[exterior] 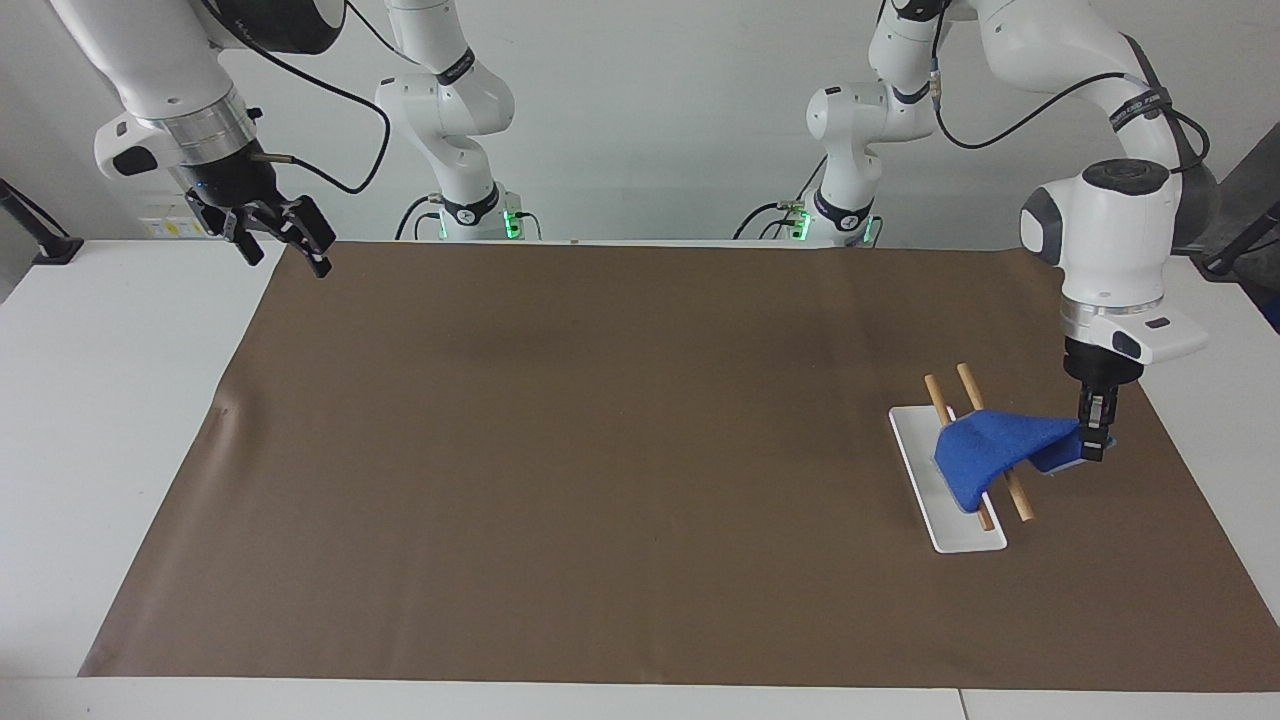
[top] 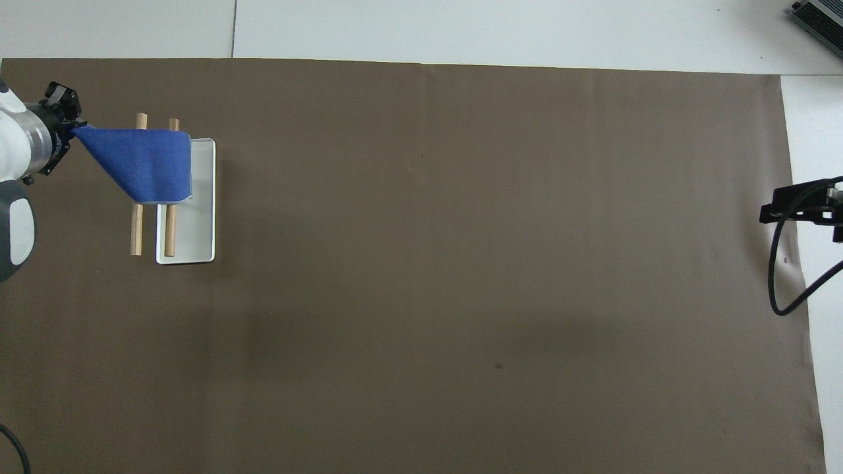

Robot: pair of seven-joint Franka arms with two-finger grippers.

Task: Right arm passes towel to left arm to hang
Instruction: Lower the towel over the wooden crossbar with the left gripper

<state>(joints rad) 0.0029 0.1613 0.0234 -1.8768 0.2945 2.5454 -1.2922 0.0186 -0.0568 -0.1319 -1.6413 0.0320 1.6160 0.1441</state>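
Left gripper (exterior: 1093,440) is pinching one corner of the towel (exterior: 990,450), which is draping over the two wooden rods (exterior: 1012,487) at the tray's (exterior: 915,440) three o'clock, so handover is done, release is pending, and the spread right gripper (exterior: 285,240) is waiting.

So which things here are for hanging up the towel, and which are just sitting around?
For the job:
- blue towel, draped over the wooden rods
- white tray under the rods
- left pincer, shut on the towel's corner
- right pincer, open, waiting over the table's edge

Just lying about:
- brown mat
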